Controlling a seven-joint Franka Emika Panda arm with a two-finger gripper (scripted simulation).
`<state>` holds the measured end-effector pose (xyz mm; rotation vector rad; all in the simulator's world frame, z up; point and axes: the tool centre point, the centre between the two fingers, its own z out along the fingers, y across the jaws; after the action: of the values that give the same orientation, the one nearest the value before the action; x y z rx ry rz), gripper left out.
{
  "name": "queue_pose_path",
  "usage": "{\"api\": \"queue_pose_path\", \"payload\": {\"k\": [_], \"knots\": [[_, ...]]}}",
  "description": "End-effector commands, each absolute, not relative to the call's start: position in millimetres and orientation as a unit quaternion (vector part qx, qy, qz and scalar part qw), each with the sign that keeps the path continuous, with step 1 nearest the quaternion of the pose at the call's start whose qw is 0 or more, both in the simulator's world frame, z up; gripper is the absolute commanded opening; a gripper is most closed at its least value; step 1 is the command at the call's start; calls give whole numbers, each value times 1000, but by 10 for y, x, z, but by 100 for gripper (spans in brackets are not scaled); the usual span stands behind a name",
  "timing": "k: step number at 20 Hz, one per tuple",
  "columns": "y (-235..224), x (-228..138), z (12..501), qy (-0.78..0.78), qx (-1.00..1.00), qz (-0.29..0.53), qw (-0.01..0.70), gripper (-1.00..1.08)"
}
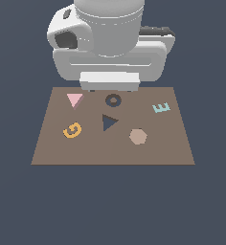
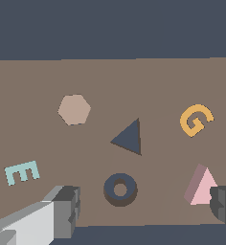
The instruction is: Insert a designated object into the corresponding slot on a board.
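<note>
Pink triangle (image 1: 74,99) near board (image 1: 172,148) edge

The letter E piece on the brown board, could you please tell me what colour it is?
Pale aqua; the letter E piece shows best in the wrist view, lying flat on the brown board.

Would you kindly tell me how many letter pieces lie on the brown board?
2: the orange letter G near the exterior view's left edge, and the pale turquoise letter E near its right edge. None seems hidden.
</note>
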<state>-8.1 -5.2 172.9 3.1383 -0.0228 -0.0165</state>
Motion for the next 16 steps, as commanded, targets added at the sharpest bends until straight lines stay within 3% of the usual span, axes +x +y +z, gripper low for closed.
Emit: {"api": "queue_pose_path", "payload": {"k": [1,9,16], "knots": [[-52,-81,1729,-7,1000,-5,2,100],[-207,-164,1589,-5,1000,-5,2,100],[-611,-368,1222,2,1000,-3,1,100]]}}
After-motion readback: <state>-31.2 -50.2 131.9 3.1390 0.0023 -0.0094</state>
